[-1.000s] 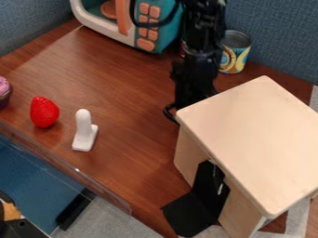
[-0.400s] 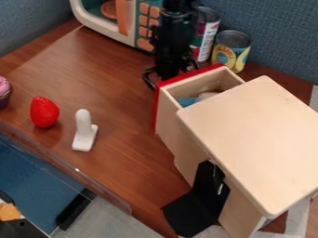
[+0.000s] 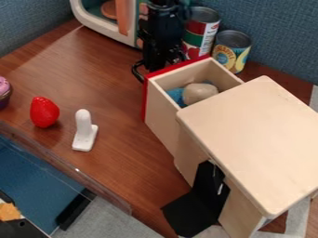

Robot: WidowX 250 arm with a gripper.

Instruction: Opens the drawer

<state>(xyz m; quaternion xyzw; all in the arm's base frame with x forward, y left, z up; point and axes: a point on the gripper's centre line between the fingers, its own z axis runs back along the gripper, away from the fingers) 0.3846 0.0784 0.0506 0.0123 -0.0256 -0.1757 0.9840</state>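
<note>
The black gripper (image 3: 159,64) hangs at the outer side of the drawer's red front (image 3: 146,95), close against its top edge. Pulled out of the pale wooden cabinet (image 3: 255,135), the drawer (image 3: 166,122) stands open towards the upper left. Inside it lie a beige rounded object (image 3: 200,92) and something blue (image 3: 176,95). The drawer's handle is hidden from this angle.
Two cans (image 3: 202,33) (image 3: 232,50) stand behind the drawer, near a toy microwave (image 3: 107,19). On the table (image 3: 115,86) are a red strawberry (image 3: 44,112), a white upright piece (image 3: 84,131) and a cupcake (image 3: 3,92). A black bracket (image 3: 194,209) adjoins the cabinet.
The gripper has moved left and slightly up, and the drawer has slid out of the cabinet with it. More of the drawer's inside and of the red can has come into sight.
</note>
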